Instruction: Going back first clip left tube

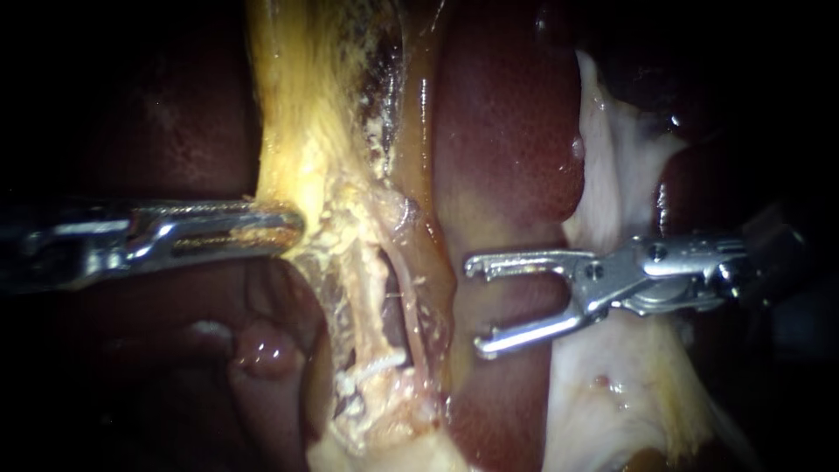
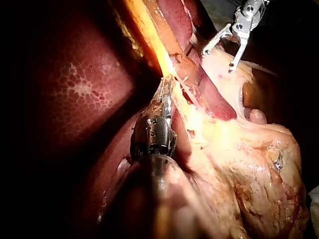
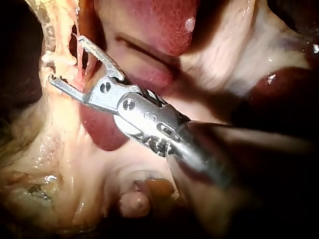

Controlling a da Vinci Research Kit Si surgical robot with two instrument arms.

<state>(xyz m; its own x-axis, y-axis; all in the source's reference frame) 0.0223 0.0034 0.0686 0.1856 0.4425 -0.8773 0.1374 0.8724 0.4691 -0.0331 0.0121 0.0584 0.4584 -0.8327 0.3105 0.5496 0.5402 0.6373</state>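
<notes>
Right instrument point(image 1: 474, 306) was held over liver point(image 1: 507, 149), jaws apart and empty.
Left instrument point(image 1: 293, 229) was clamped on yellow tissue point(image 1: 288, 131); what seemed a clip point(image 1: 382, 363) was seen across the left tube point(image 1: 369, 297), between both instruments.

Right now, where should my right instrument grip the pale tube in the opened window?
Grip the pale tube on its bare middle stretch, above the white clip. Come from the right: it runs upright, and the right instrument faces it open.
</notes>
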